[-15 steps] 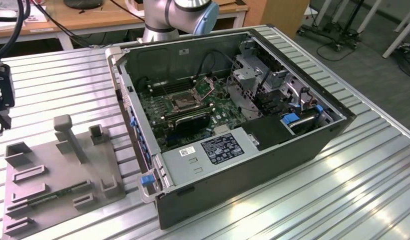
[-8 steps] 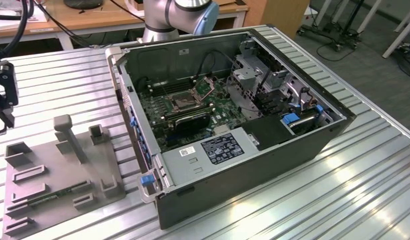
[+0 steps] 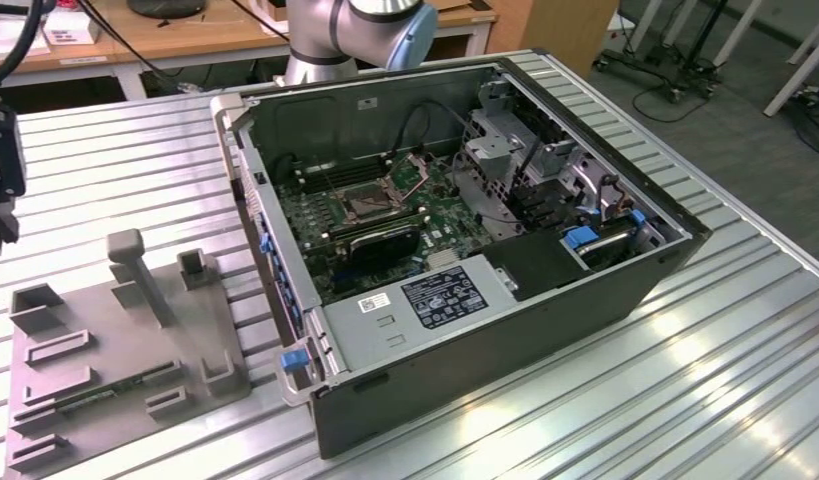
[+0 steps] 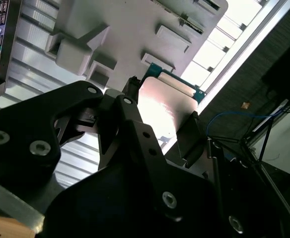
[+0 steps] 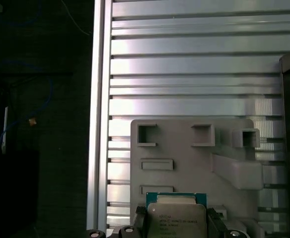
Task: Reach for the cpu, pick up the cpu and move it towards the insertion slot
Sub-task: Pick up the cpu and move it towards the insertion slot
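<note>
Fingers [image 5: 213,223] pinch the cpu [image 5: 176,220] by its edges; fixture plate [image 5: 184,158] lies below.

Slatted table [image 3: 729,330], grey fixture plate [image 3: 116,345], computer case [image 3: 516,330]

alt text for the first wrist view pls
The gripper holds the cpu, silvery top facing the camera, clamped between two black fingers. Beyond it lies a grey fixture plate with raised blocks, on a ribbed metal table.
</note>
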